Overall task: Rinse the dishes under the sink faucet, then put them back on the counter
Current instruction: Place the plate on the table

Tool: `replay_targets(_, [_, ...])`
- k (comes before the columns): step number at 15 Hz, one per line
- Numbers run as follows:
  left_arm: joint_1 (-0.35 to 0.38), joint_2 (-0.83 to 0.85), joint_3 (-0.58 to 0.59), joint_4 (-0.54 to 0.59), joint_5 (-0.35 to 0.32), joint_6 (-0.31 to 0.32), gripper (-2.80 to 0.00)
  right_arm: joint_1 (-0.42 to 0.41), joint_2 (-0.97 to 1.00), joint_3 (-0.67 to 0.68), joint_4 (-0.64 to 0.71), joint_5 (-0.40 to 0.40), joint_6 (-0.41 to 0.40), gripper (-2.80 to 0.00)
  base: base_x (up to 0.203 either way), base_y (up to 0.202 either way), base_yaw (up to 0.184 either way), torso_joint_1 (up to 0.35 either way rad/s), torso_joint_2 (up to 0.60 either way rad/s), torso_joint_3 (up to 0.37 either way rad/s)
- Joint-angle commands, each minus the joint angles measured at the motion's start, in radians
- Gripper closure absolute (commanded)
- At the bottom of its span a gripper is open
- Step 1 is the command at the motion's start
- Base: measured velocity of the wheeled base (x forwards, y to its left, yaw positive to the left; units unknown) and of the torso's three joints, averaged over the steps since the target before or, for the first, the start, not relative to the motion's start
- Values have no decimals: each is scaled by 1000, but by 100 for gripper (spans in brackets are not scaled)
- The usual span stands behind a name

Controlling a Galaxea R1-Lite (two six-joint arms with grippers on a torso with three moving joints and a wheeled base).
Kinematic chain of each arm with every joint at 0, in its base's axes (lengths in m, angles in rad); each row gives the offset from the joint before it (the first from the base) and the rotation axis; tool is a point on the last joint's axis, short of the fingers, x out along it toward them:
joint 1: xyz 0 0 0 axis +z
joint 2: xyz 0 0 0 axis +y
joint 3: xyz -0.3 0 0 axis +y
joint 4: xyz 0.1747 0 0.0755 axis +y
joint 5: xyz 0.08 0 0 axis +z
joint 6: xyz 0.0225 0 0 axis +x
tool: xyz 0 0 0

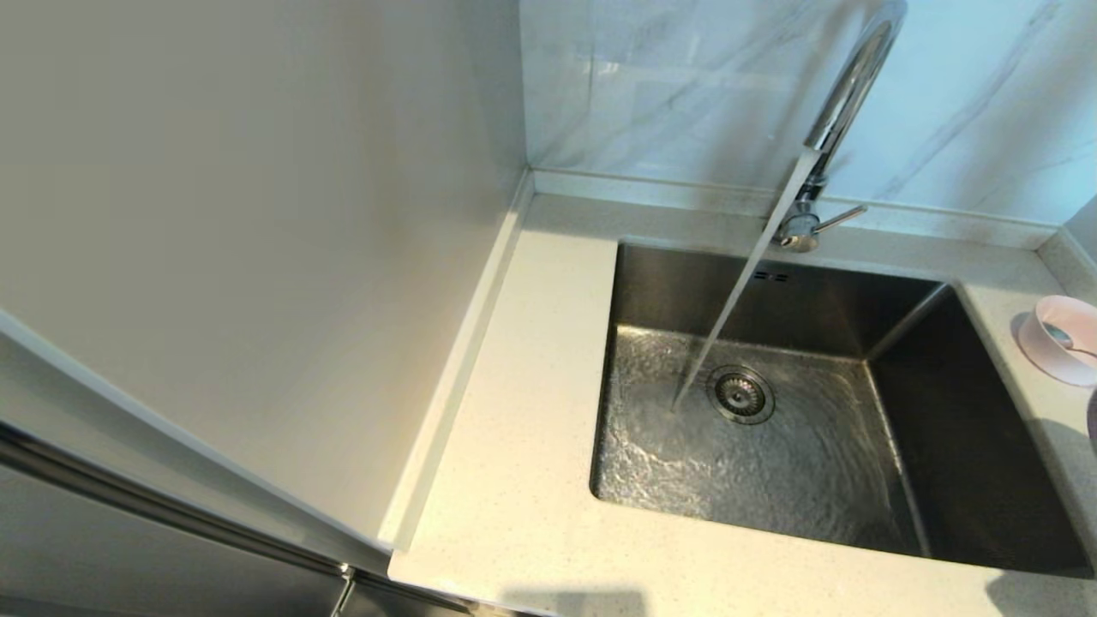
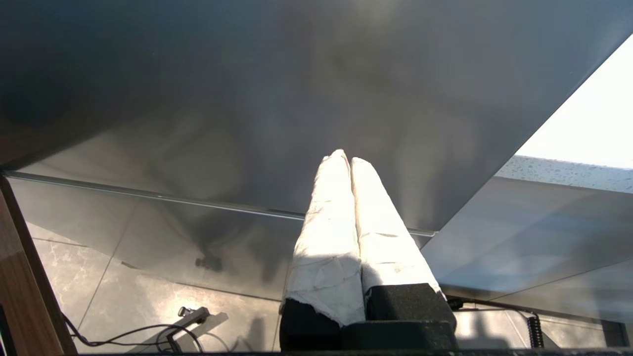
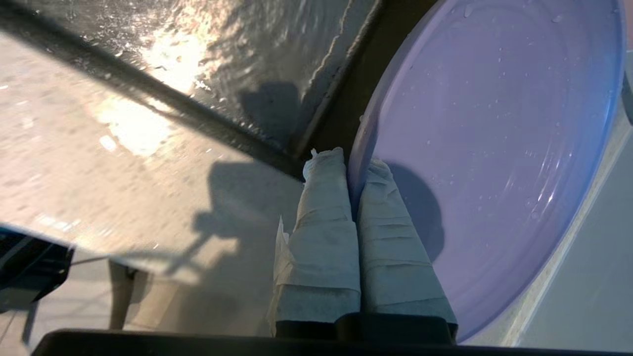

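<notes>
Right wrist view gives you the clearest read: the right gripper (image 3: 353,183) has its 2 wrapped fingers (image 3: 324,217) pinched together on the rim of the lavender plate (image 3: 494,148), one finger inside the rim and one outside. The plate hangs beside the sink (image 1: 968,446), above the counter (image 1: 514,480) at the sink's near right corner, with droplets scattered over its inner face. From the head camera you see only a dark sliver of it at the right border.

Expect the plate to handle as a light, stiff, smooth piece that is slippery now that it is wet. A pinch on a thin rim lets it swing or slide, so you should keep your wrist motion slow and the clamp firm. If you regrip, I judge the rim is the only place to take hold; the wide inner face offers nothing to grasp.

Water runs from the faucet (image 1: 844,103) into the sink and ripples across its floor near the drain (image 1: 740,394). The pink bowl (image 1: 1063,338) sits on the counter to the right of the sink with the spoon (image 1: 1067,341) resting in it.

Your left gripper (image 2: 346,160) is parked low beside the cabinet front, its fingers pressed together on nothing.
</notes>
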Motion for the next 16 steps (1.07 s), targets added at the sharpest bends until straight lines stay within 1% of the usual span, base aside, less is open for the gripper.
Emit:
replay_targets(1, [0,0,0,0,0,0,0,-26,112,78,-126,-9,-5,0,0,0,0,0,0,0])
replay_targets(3, [0,0,0,0,1,0,0,-76,158,111,-162,-11,-5,0,0,0,0,0,0,0])
replay_targets(6, [0,0,0,0,1,0,0,-110,217,109,-181,-14,-3,0,0,0,0,0,0,0])
replay_targets(8, [0,0,0,0,-1,0,0,-114,253,127,-254,-28,-1,0,0,0,0,0,0,0])
replay_targets(10, [0,0,0,0,-1,0,0,-115,280,130,-294,-45,0,0,0,0,0,0,0,0])
replay_targets(12, [0,0,0,0,1,0,0,-116,293,128,-297,-53,0,0,0,0,0,0,0,0])
replay_targets(14, [0,0,0,0,-1,0,0,-122,300,130,-296,-86,2,0,0,0,0,0,0,0])
replay_targets(16, [0,0,0,0,0,0,0,-126,307,132,-296,-88,2,0,0,0,0,0,0,0])
